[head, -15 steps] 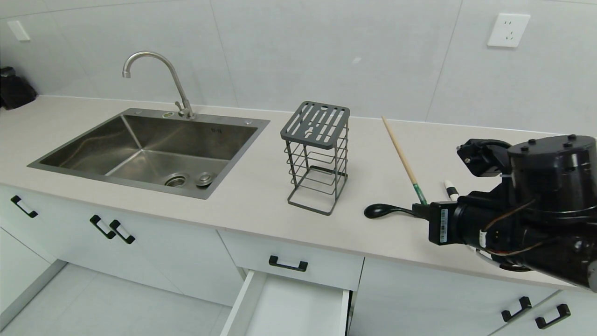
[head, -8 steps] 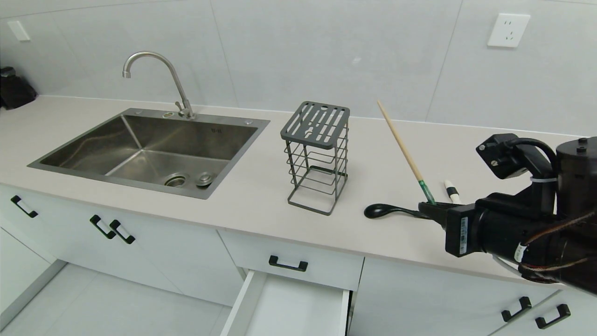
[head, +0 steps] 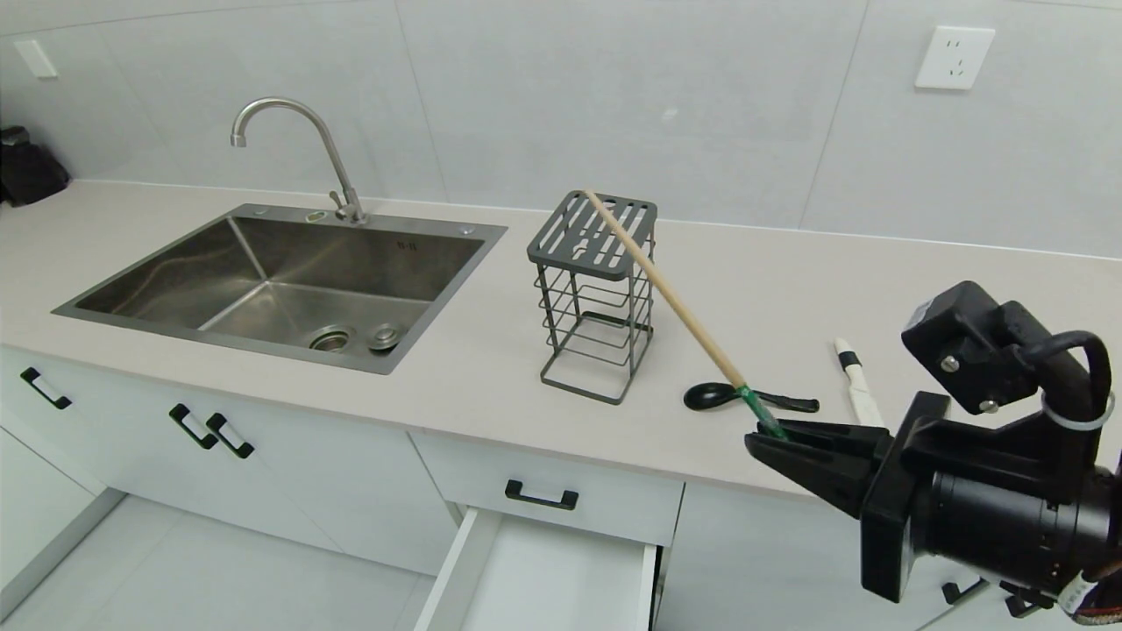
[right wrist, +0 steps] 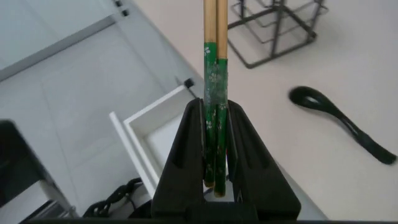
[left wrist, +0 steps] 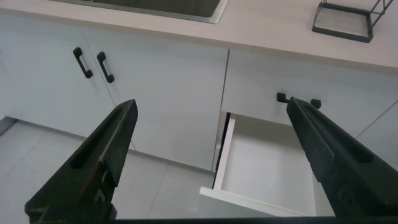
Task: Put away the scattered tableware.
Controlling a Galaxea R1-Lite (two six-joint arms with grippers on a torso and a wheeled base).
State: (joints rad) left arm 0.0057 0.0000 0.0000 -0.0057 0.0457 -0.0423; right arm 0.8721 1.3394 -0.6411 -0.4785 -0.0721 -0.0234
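Note:
A pair of wooden chopsticks [head: 666,298] with green ends is held in my right gripper [head: 773,433], which is shut on the green ends [right wrist: 215,124] above the counter's front edge. The sticks slant up and left, and their far tips show in front of the top of the grey wire rack [head: 596,298]. A black spoon [head: 745,399] lies on the counter just behind the gripper, also seen from the right wrist [right wrist: 342,121]. A white utensil with a black band [head: 855,377] lies to its right. My left gripper [left wrist: 211,107] hangs open, low in front of the cabinets.
A white drawer [head: 543,578] stands pulled out below the counter, under the rack [left wrist: 345,18]. The steel sink [head: 149,289] with its faucet [head: 289,131] takes up the counter's left part. Cabinet doors with black handles [left wrist: 93,62] run along the front.
My right gripper has lifted the chopsticks off the counter and drawn back toward the front edge. The sticks have swung left, so their tips now point at the rack. The spoon stays put.

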